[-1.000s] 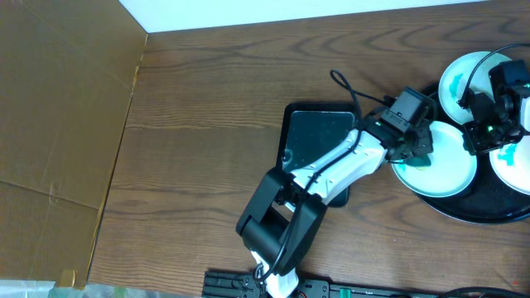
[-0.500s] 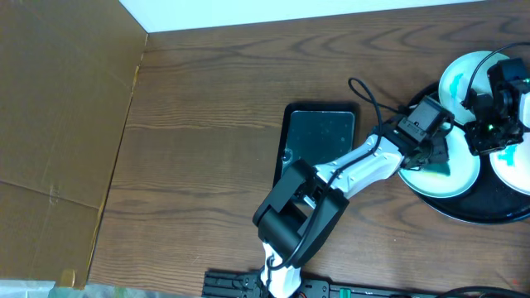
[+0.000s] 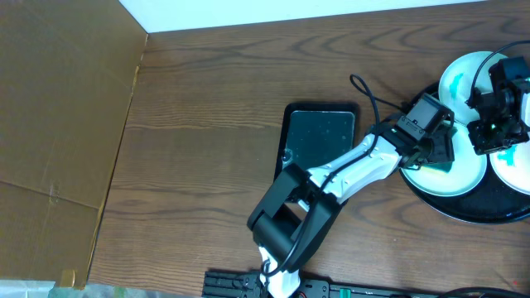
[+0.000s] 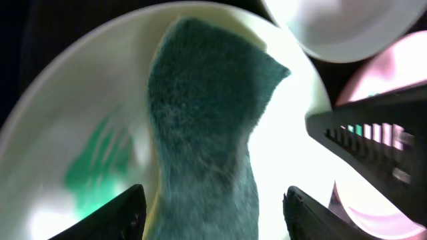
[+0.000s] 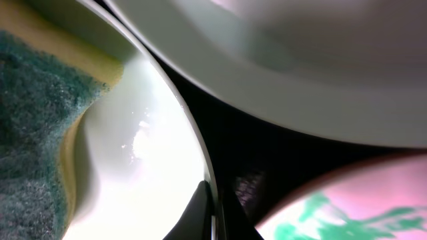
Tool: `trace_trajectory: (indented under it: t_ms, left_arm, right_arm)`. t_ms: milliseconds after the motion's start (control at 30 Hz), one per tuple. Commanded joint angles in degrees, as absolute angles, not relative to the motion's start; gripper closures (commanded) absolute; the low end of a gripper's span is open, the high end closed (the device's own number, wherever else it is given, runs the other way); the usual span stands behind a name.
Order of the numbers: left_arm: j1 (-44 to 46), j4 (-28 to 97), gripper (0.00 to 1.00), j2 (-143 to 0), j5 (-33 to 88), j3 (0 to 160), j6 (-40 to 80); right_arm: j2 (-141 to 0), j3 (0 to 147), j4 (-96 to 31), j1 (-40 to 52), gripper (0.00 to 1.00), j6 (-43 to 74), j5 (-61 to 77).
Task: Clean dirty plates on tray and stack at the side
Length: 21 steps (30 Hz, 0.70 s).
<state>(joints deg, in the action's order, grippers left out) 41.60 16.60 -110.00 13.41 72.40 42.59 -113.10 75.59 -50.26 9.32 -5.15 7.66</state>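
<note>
Three dirty plates lie on the round black tray (image 3: pixel 460 211): one at the back (image 3: pixel 460 76), one in the middle (image 3: pixel 454 175), one at the right (image 3: pixel 515 170). A green sponge (image 4: pixel 207 120) lies flat on the middle plate (image 4: pixel 293 153), beside a teal smear (image 4: pixel 93 167). My left gripper (image 4: pixel 213 217) hovers over the sponge, open, one finger on each side of it. My right gripper (image 5: pixel 212 212) is shut on the middle plate's rim (image 5: pixel 200 153). The right plate (image 5: pixel 347 207) also carries a teal smear.
A smaller rectangular black tray (image 3: pixel 319 136) sits on the wooden table left of the round tray, partly under the left arm. A cardboard wall (image 3: pixel 58 124) stands along the left side. The two grippers are close together over the round tray.
My left gripper moved right from the middle plate's left edge to over its centre and opened, letting the sponge go onto the plate. The right gripper moved a little to the right, drawing the middle plate with it.
</note>
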Motion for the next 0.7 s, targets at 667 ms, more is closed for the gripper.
trace_trajectory:
  t_ms: [667]
  left_arm:
    - [41.2,15.9,0.39,-111.3,11.0,73.1,36.4]
  right_arm:
    - [-110.9,76.4,-50.8,9.2,0.99,-3.7,6.0]
